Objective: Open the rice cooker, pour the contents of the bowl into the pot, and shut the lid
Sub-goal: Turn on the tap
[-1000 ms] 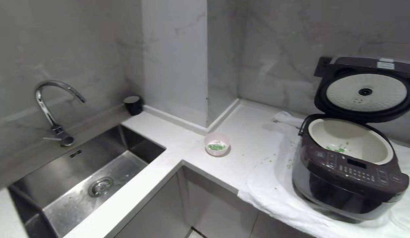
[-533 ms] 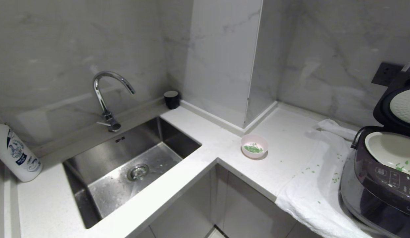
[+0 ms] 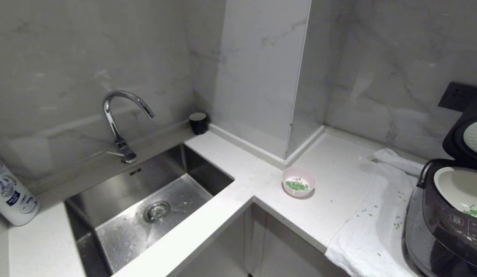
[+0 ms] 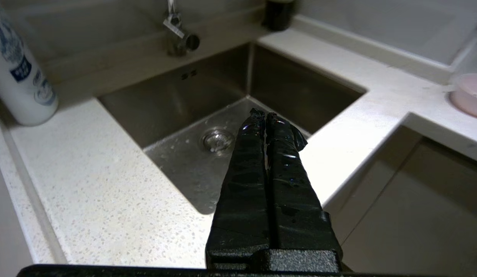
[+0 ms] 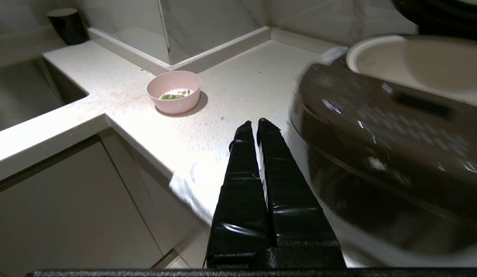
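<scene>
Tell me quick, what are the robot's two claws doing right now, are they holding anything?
Left gripper: closed, holding nothing, in front of the steel sink.
Right gripper: closed, holding nothing, beside the dark brown-grey rice cooker.

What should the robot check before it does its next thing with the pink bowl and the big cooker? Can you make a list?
1. Lid up: ok, it stands open.
2. Pot reachable: ok, with a few green bits inside.
3. Bowl emptied: not ok, green bits remain in it on the counter.
4. Right gripper ready to grab: not ok, shut and empty, short of the bowl.
5. Left gripper clear: ok, shut, empty, in front of the sink.
6. Spills: not ok, green bits lie on the white cloth.
</scene>
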You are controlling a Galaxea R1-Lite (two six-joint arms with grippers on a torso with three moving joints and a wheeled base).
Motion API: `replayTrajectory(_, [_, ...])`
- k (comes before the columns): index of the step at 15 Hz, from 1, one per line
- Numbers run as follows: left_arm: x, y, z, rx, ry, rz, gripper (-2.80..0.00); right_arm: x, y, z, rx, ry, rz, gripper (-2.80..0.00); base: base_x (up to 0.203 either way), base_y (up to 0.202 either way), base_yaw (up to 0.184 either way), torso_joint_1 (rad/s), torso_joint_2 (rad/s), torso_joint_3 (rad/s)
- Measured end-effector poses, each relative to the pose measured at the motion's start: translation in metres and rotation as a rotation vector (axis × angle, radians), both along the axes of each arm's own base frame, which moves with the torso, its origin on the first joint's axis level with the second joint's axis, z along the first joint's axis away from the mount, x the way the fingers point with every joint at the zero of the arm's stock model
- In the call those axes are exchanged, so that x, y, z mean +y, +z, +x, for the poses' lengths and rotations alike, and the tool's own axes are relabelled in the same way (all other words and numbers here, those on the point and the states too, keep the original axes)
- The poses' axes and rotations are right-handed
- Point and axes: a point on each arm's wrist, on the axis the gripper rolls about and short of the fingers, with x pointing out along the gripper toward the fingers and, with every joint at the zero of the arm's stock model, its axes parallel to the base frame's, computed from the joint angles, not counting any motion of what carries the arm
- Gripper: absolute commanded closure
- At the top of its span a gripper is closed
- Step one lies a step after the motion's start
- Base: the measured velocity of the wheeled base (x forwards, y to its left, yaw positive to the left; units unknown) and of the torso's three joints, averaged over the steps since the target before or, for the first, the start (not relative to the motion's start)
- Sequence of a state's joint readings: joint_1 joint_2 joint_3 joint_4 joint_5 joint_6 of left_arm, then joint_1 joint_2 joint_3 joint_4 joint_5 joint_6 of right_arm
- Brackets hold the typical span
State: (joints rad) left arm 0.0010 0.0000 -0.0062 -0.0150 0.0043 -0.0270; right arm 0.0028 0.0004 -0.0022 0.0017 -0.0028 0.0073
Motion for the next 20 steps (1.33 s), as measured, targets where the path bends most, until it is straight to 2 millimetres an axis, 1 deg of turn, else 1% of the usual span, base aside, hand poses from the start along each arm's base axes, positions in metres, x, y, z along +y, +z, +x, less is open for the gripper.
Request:
replayTrajectory(5, [0.000, 0.000, 0.000, -0.001, 0.001, 0.000, 0.00, 0.000, 0.000, 0.000, 0.003, 0.001, 0.000, 0.00, 0.186, -0.173, 0.005, 0.010, 0.01, 0.002])
replayTrajectory(18, [0.000, 0.000, 0.000, -0.004, 0.004, 0.000, 0.00, 0.000, 0.000, 0.000, 0.002, 0.001, 0.000, 0.00, 0.002, -0.003, 0.000, -0.001, 0.00, 0.001])
replayTrajectory(19, [0.000, 0.001, 0.000, -0.008, 0.009, 0.000, 0.00, 0.000, 0.000, 0.000, 0.002, 0.000, 0.000, 0.00, 0.000, 0.000, 0.000, 0.000, 0.00, 0.000])
replayTrajectory(20, [0.000, 0.010, -0.003, -0.031, 0.018, -0.002, 0.00, 0.000, 0.000, 0.000, 0.002, 0.000, 0.000, 0.00, 0.000, 0.000, 0.000, 0.000, 0.00, 0.000])
